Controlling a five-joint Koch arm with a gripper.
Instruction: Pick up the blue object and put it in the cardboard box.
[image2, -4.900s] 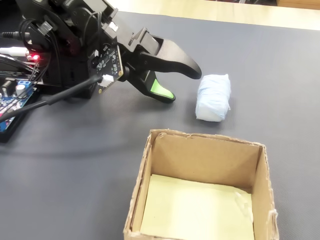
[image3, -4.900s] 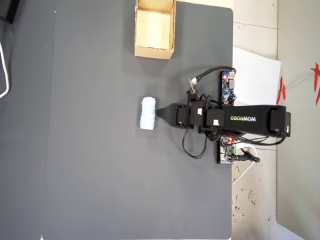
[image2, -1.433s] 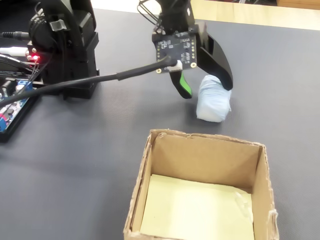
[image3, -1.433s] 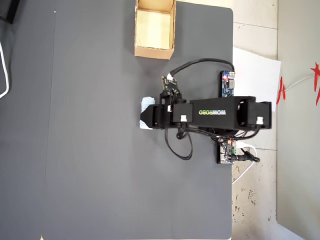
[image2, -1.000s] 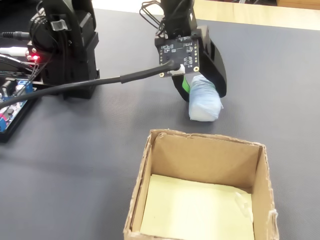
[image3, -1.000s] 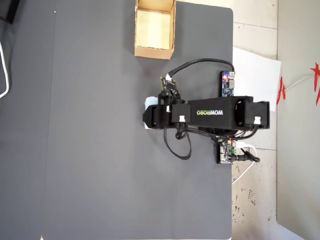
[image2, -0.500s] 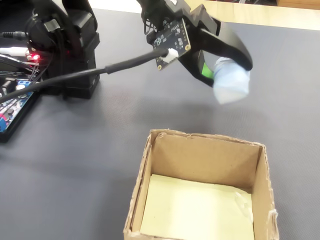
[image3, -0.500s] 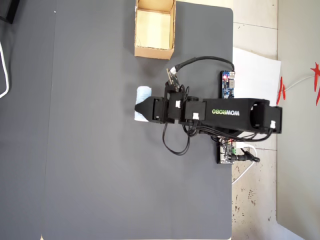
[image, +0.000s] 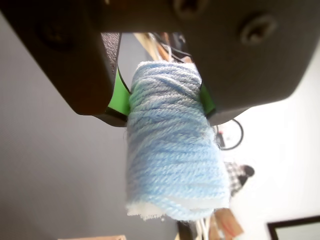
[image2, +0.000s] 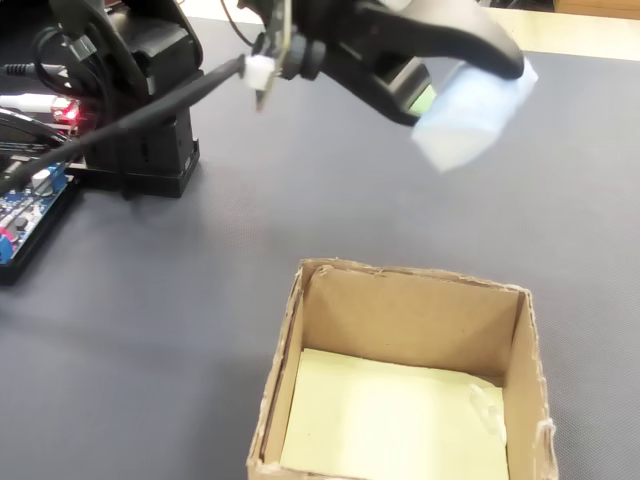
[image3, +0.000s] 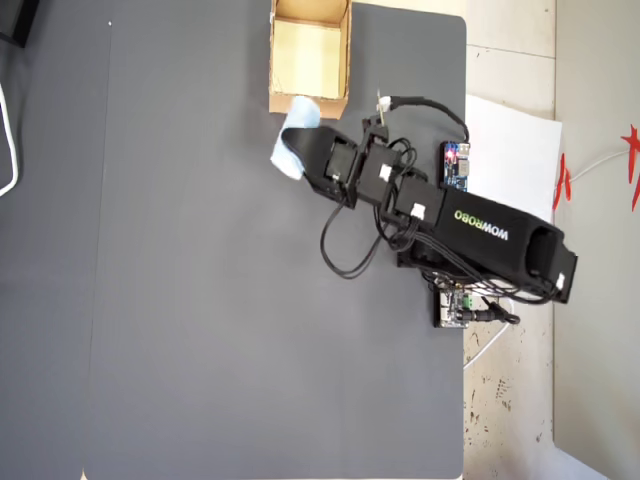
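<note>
Carrying the blue object (image2: 470, 115) clamped between closed fingers (image: 162, 100) — transport step; next, centre over the cardboard box (image2: 525, 340) — then release.

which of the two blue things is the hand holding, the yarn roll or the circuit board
The pale blue yarn roll, clamped in the hand; the blue circuit board lies on the mat.
</note>
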